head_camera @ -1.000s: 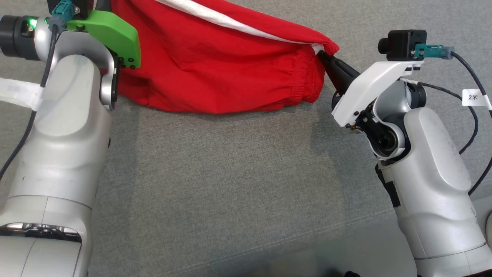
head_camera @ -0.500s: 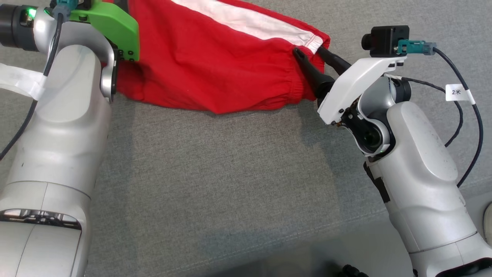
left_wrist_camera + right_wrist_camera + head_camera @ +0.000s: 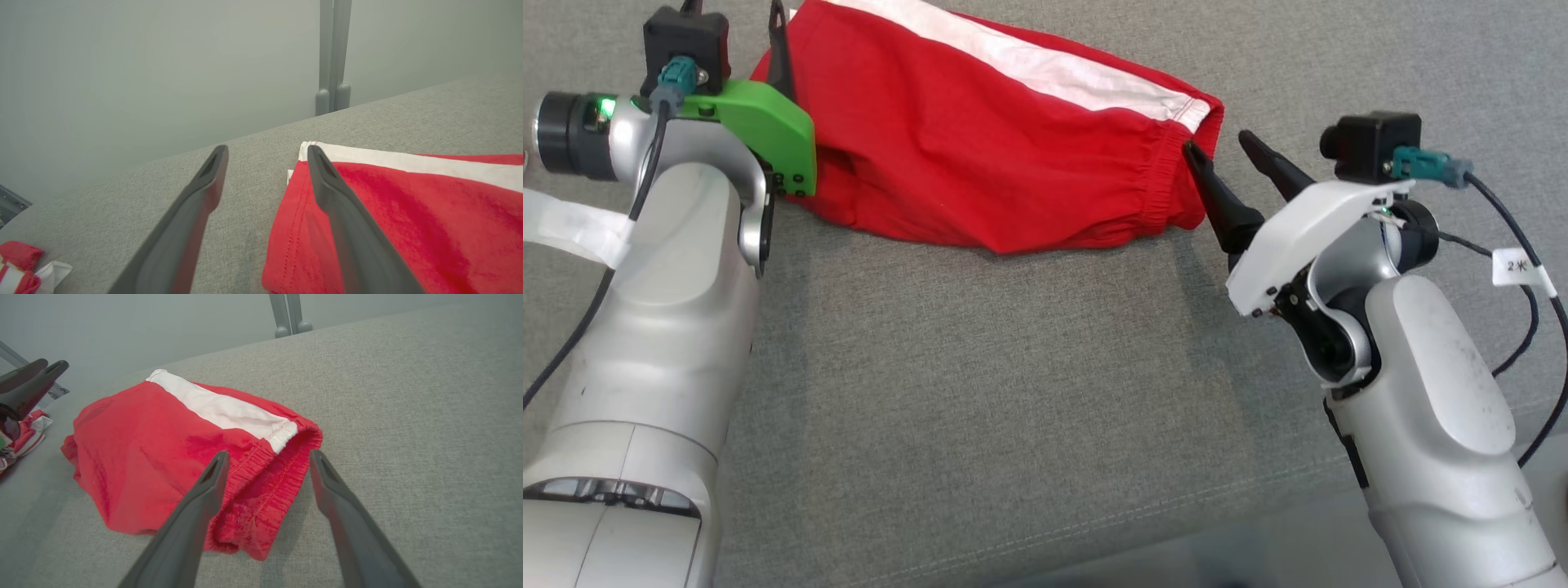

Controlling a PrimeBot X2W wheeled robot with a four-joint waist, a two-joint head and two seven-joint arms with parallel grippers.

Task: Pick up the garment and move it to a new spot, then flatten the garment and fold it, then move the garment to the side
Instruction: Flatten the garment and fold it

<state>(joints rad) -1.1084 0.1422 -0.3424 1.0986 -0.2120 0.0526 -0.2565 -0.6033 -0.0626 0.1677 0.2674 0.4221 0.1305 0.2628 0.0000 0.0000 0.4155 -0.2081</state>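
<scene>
So, your red garment (image 3: pixel 980 155) is lying stretched out across the upper middle of the head view, on the grey tabletop (image 3: pixel 1013 392). A white stripe (image 3: pixel 1054 65) runs along its top side. The gathered elastic waistband (image 3: pixel 1168 180) is the end facing the right of the frame.

Your right tool (image 3: pixel 1217 143) sits just beside that waistband end with both fingers (image 3: pixel 1217 200) spread wide and nothing pinched between them. In the right wrist view the waistband corner shows in the gap between the two fingers, but neither one grips it.

Your left tool (image 3: pixel 266 151) is at the opposite end, upper left of the head view, also wide open and holding nothing. In the left wrist view one finger hangs over the stitched red hem (image 3: pixel 294 228) and the other over bare grey surface. Neither touches down.

The lower left corner of the left wrist view has a small pile of other red and white cloth (image 3: pixel 18 265), well apart from the garment. A grey post (image 3: pixel 333 53) stands against the pale wall (image 3: pixel 163 61) behind the tabletop's far edge.
</scene>
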